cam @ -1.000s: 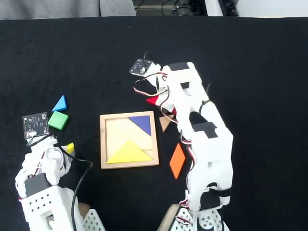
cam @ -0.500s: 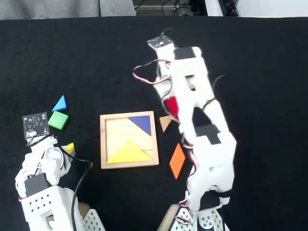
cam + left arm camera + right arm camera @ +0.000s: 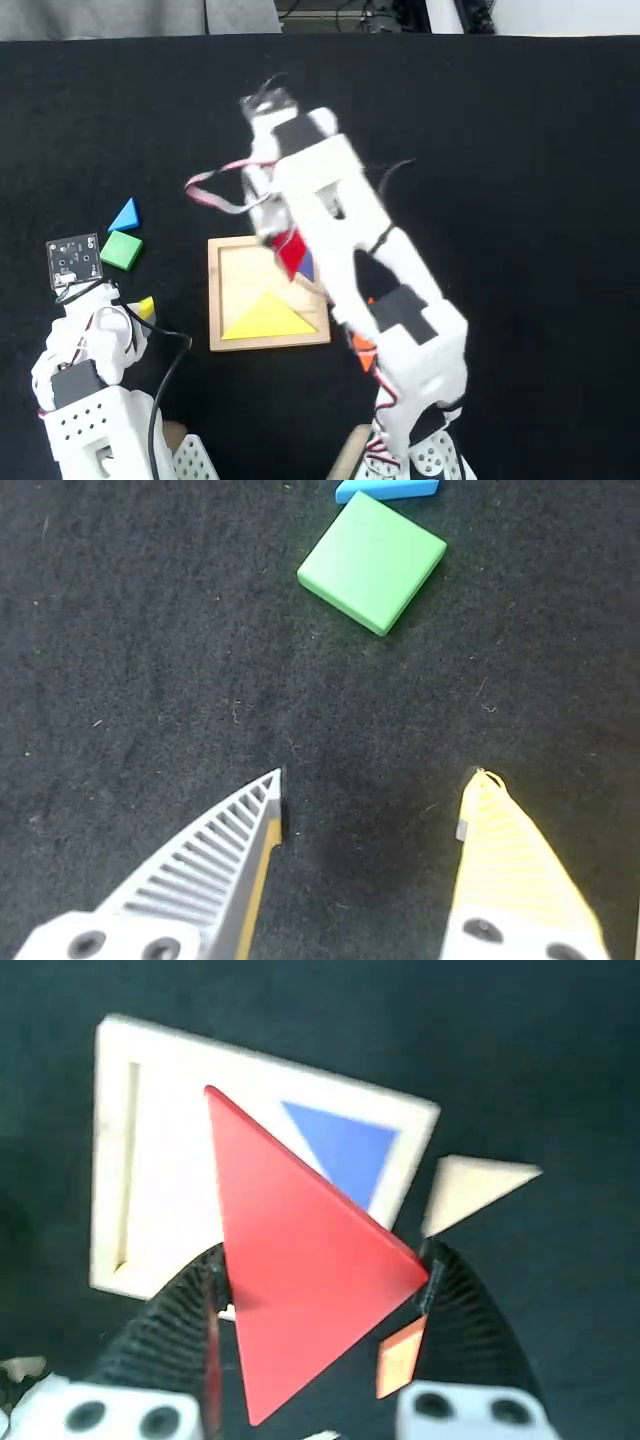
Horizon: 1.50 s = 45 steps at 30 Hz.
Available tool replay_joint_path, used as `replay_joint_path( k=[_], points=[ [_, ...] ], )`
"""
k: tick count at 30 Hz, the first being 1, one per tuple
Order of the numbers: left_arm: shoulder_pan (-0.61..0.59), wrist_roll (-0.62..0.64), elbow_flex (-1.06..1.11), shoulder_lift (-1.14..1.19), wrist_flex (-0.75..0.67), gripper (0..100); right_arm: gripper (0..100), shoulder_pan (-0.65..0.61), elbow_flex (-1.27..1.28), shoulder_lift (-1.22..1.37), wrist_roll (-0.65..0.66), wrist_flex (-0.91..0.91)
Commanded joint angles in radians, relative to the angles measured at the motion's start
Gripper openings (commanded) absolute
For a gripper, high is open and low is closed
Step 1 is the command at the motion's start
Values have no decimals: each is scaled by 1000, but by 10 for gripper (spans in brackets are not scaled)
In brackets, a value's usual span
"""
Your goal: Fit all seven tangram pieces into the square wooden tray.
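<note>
risk: the red triangle (image 3: 293,1260), pinched in the right gripper's (image 3: 325,1265) closed jaws above the wooden tray (image 3: 214,300), looks skewed, so lowering it could catch the rim or ride onto the blue triangle (image 3: 345,1145). it is large, flat, glossy and sharp-cornered. the left gripper's (image 3: 378,780) jaws gape empty over the desk (image 3: 150,630).

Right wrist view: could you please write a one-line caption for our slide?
Right gripper holds the red triangle over the wooden tray, where a blue triangle already sits.
</note>
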Motion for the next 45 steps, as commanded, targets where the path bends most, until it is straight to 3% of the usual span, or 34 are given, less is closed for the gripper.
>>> replay_joint_path(
  k=[1,12,17,26,35,41,45],
  points=[
    [12,-3,-7,-8,-14,281,124,-112,99,-67,-77,-61],
    [13,-3,-7,-8,-14,281,124,-273,332,-65,-288,-365],
    [13,-3,-7,-8,-14,281,124,-296,337,-62,-374,-405],
    [15,-3,-7,-8,-14,281,294,-296,346,-59,-376,-414],
    [15,-3,-7,-8,-14,281,297,-296,344,-59,-353,-420],
    [15,-3,-7,-8,-14,281,390,-298,338,-50,-336,-434],
    [15,-3,-7,-8,-14,281,349,-295,334,-79,-273,-397]
  ],
)
